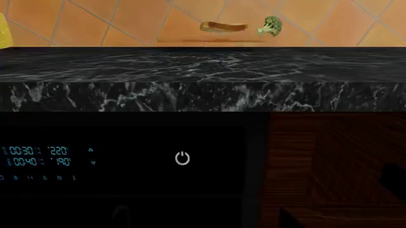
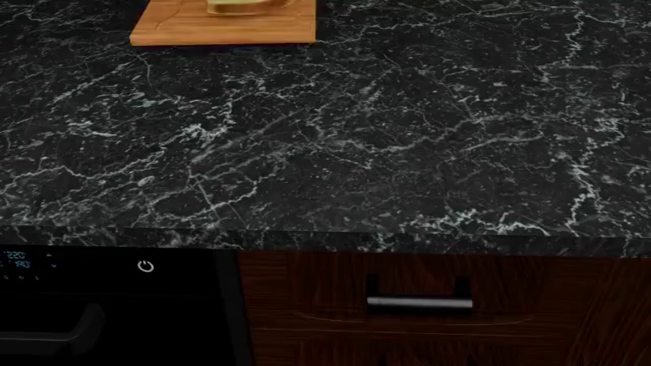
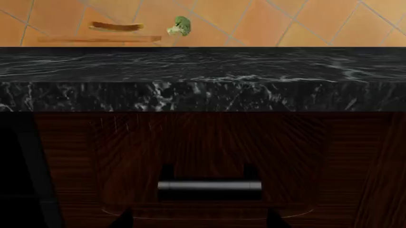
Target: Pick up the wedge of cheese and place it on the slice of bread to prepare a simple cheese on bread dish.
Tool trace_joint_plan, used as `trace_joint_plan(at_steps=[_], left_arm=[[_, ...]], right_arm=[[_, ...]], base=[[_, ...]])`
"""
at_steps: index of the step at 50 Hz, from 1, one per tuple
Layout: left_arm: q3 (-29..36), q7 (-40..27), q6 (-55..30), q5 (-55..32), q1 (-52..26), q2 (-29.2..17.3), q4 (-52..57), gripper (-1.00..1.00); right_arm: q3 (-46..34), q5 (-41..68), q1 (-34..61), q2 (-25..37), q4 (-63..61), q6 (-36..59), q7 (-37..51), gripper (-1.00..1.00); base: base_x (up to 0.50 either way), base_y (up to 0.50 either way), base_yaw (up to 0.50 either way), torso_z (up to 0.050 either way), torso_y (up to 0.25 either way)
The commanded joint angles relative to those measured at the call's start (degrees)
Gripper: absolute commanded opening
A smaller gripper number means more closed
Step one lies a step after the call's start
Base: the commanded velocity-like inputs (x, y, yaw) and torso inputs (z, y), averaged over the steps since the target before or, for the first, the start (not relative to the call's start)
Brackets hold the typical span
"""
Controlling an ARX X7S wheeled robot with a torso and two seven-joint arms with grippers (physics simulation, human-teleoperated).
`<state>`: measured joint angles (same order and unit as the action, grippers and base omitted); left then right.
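Bread [image 1: 223, 26] lies beside broccoli [image 1: 271, 25] (end effector states: cannot tell).

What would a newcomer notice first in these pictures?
The black marble countertop fills the head view, a wooden cutting board at its far edge. Below sit an oven panel with a glowing power symbol and a dark wood drawer's metal handle. Wrist views show bread beside broccoli.

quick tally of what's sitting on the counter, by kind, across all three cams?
Bread slice: 1
Broccoli floret: 1
Wooden cutting board: 1
Pale-yellow item at the left wrist view's edge, cropped, possibly the cheese: 1
Total: 4

The head view cuts off what lies on the board, so counts lean on the wrist views.
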<state>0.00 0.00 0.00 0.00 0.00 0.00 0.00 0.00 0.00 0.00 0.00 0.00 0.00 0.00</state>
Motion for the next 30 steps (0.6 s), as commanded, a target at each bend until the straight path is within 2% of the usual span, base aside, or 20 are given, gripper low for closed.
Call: trace_joint_plan(at_steps=[1, 20, 30], left_arm=[[0.6, -0.6, 0.0, 0.0, 0.0, -0.6, 0.0, 1.0], [3.8, -2.2, 2.9, -4.6, 0.9, -3.4, 0.9, 1.0], [4.7, -2.6, 2.7, -5.7, 0.6, -4.3, 0.4, 1.0]], right_arm=[[-0.7, 0.0, 0.0, 0.5, 0.0, 0.0, 0.7, 1.0], [-3.9, 3.3, 0.0, 3.3, 0.1, -0.3, 3.9, 1.0], [-4.8, 4.3, 0.3, 4.1, 0.4, -0.2, 4.7, 1.0]], base=[[0.0, 0.0, 0.0, 0.0, 0.0], [0.0, 0.0, 0.0, 0.0, 0.0], [0.0, 0.0, 0.0, 0.05, 0.0]])
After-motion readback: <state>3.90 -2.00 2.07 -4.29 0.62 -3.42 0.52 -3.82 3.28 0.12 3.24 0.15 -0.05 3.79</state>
